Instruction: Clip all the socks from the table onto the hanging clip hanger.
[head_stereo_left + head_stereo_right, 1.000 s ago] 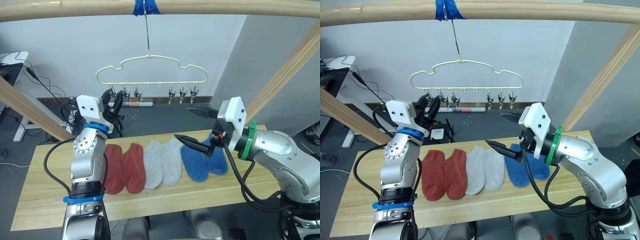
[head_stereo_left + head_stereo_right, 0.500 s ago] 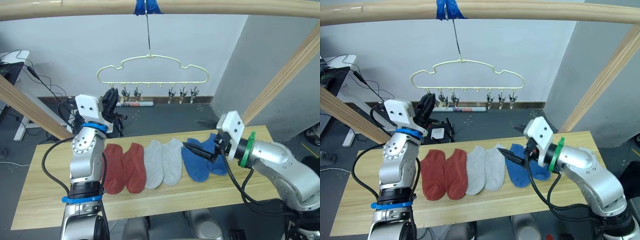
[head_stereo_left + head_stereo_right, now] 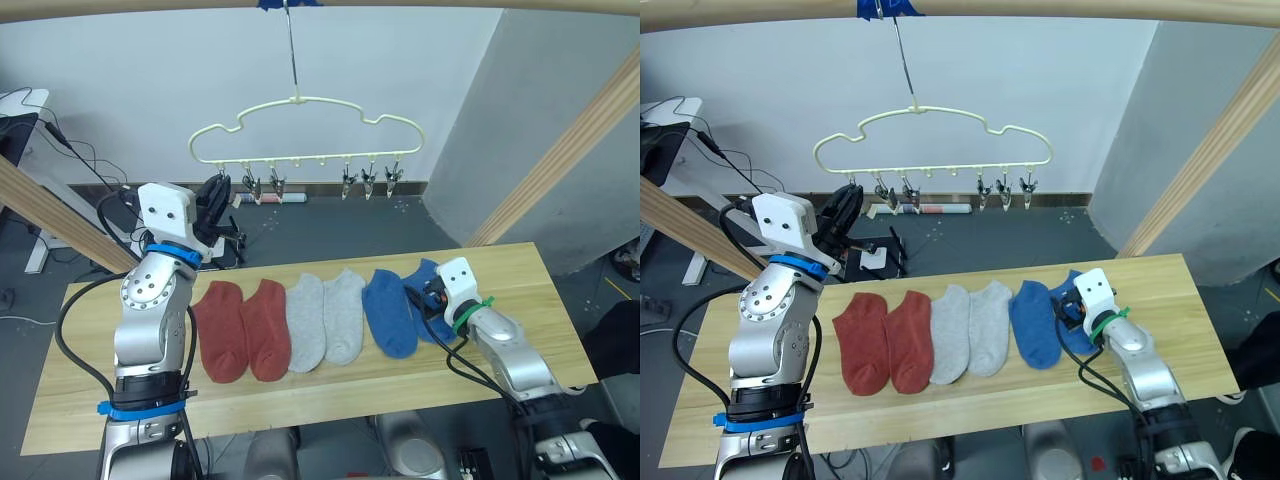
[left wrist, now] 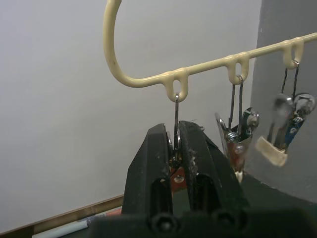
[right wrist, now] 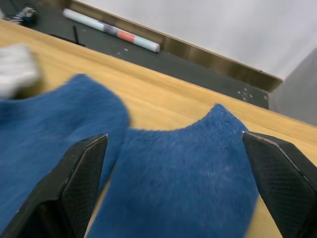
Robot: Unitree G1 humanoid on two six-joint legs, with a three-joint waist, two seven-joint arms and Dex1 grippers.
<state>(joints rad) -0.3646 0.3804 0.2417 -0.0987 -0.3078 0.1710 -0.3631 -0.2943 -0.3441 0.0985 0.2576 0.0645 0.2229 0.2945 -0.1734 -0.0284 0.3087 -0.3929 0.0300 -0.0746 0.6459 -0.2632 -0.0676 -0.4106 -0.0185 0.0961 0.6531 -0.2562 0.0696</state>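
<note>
The six socks lie flat in a row across the middle of the surface [image 3: 90, 400], none yet on the hanger [image 3: 300, 125]: two red [image 3: 240, 328], two grey [image 3: 325, 318] and two blue. The right hand [image 5: 173, 163] is low over the outer blue sock [image 5: 198, 168], its fingers spread wide to either side of the cuff end, not yet pinching. That sock partly overlaps or touches the inner blue sock [image 3: 388, 312]. Soft, light knit like this should bunch and drape as it is lifted, so a pinch at the cuff edge looks best; taken mid-body it would fold double and give the clip a thick wad. The close neighbour may drag along if the fingers catch both layers.

The left hand [image 4: 174, 148] is raised at the hanger's left end, fingers closed on the outermost clip [image 4: 175, 151], which hangs by a thin wire from a loop. The next clip [image 4: 237, 141] hangs just beside it. The hanger dangles from a single hook, so it will likely swing or turn when pushed.

There is bare wood in front of the row and at both ends. The slanted poles [image 3: 560, 150] at either side limit how wide the arms can sweep.
</note>
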